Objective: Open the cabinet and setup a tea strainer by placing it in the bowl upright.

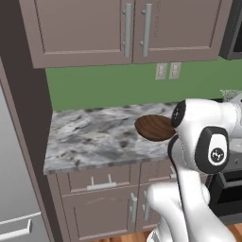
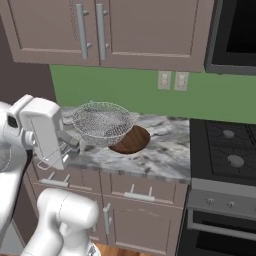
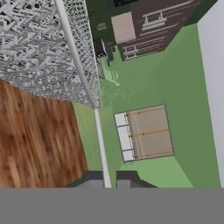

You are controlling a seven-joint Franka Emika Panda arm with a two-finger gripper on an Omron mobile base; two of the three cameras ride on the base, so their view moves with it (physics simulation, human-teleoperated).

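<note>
Pinching the thin wire handle of the silvery mesh tea strainer [image 2: 102,124], the two-finger dark gripper [image 3: 105,178] has its tips nearly pressed together on that wire, seen at the bottom of the hand view. Strainer basket hangs tilted in the air well short of the round shallow dark brown wood-grain bowl [image 2: 134,141], overlapping the bowl's left edge in the right base view; mesh does not touch the bowl. Bowl sits on the grey-white marbled stone counter [image 2: 165,150], near the counter's back, left of the black gas stove [image 2: 225,150]. In the hand view the mesh [image 3: 39,48] fills the upper left, floor wood grain [image 3: 39,140] right below it, handle wire running down to the fingertips.

Relative to the bowl: green wall [image 1: 104,85] behind it with two pale outlets [image 2: 172,80] above and right; paired brown-mauve wall cabinet doors with grey bar handles [image 2: 90,30] overhead; small-handled drawers [image 2: 135,192] below the counter. White arm [image 1: 203,142] covers the bowl's right part in the left base view. Dark tall panel [image 1: 28,94] stands at the counter's left end, well apart from the bowl.
</note>
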